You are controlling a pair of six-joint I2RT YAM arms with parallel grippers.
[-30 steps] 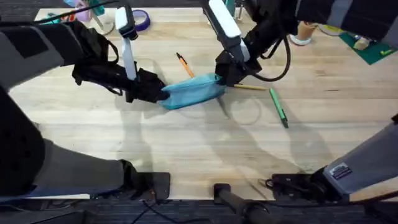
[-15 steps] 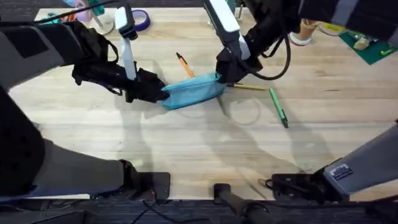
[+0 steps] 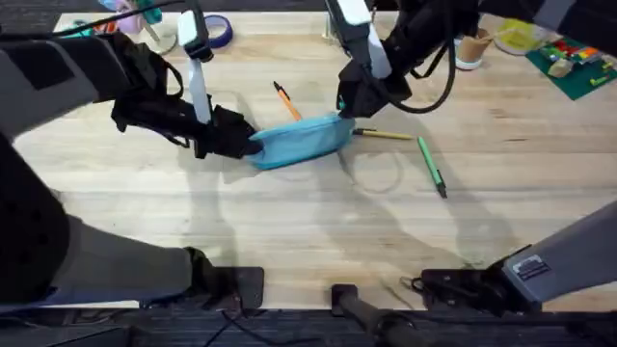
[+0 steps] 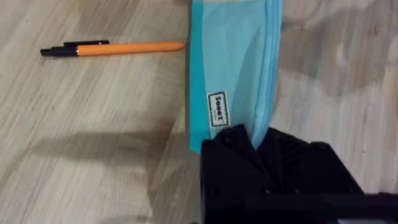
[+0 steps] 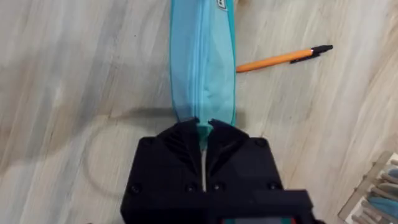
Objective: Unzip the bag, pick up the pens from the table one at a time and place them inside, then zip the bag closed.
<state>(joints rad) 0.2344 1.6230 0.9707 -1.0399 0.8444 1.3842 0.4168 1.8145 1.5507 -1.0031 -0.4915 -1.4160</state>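
The bag (image 3: 297,143) lies on the surface (image 3: 289,222) with its long axis running across between the two hands, slightly tilted, and the zipper follows that same line. The left hand (image 3: 249,145) is clenched on the bag's left end, the fabric corner pinched between its fingers in the left wrist view. The right hand (image 3: 345,111) sits at the opposite, right end; the right wrist view shows its fingers closed on the tip where the zipper line ends, probably on the pull, though the pull itself is too small to make out. So the bag stretches away from each hand toward the other, and the unzipping stroke would have to run along that axis, from the right hand's end toward the left one.

The zipper looks shut along its visible length. The orange pen (image 3: 284,99) lies just behind the bag, the yellow pen (image 3: 384,135) just off its right end, the green pen (image 3: 432,167) farther right.
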